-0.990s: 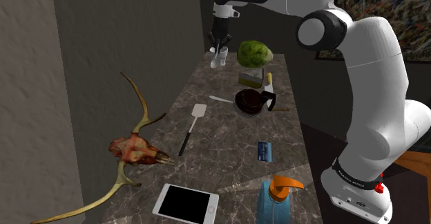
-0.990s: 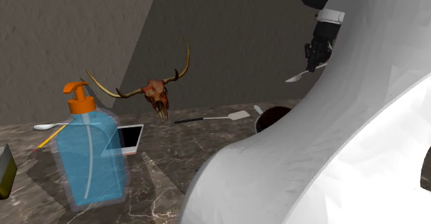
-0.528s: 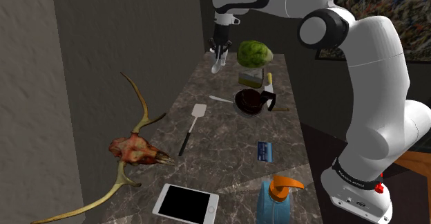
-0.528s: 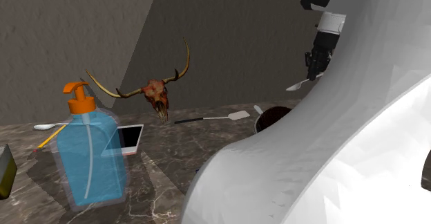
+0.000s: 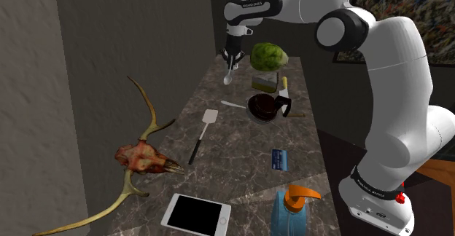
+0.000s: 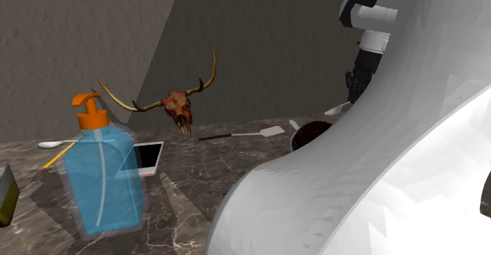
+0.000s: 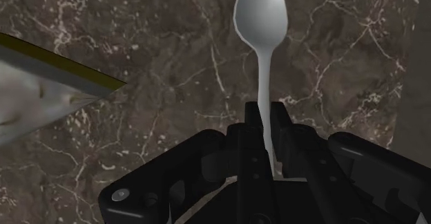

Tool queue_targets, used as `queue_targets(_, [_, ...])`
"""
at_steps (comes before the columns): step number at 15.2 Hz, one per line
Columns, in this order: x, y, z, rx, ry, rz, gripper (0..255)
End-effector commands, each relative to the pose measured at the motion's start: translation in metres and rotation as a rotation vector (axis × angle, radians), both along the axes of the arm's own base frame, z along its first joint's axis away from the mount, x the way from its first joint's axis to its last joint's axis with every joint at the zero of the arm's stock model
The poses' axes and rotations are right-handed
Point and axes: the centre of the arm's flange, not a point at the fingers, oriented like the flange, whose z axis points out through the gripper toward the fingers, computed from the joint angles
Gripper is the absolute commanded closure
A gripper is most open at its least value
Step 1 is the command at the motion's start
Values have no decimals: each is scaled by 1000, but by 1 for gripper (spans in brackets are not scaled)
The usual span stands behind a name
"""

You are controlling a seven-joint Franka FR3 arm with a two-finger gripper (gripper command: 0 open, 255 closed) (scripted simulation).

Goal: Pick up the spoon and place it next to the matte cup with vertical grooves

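Your hand [image 7: 262, 117] pinches the spoon [image 7: 261, 29] by its handle, lifted above the worktop [image 7: 166, 57] below it: pickup done, placing remains.

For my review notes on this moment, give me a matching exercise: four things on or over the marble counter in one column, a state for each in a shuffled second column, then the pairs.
Things:
1. spoon
2. spatula
3. soap bottle
4. phone

States:
A. stands upright, orange pump on top
B. lies flat, black screen up
C. clasped by the gripper above the counter
D. lies on the counter, white blade, dark handle

Pairs: 1-C, 2-D, 3-A, 4-B
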Motion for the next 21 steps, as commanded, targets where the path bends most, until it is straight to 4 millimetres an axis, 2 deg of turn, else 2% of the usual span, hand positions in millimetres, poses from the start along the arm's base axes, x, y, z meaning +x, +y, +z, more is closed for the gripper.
queue_targets(1, [-1,0,-11,0,0,0,255])
queue_targets(16, [-1,0,-90,0,0,0,255])
queue_targets(21, [-1,0,-90,0,0,0,255])
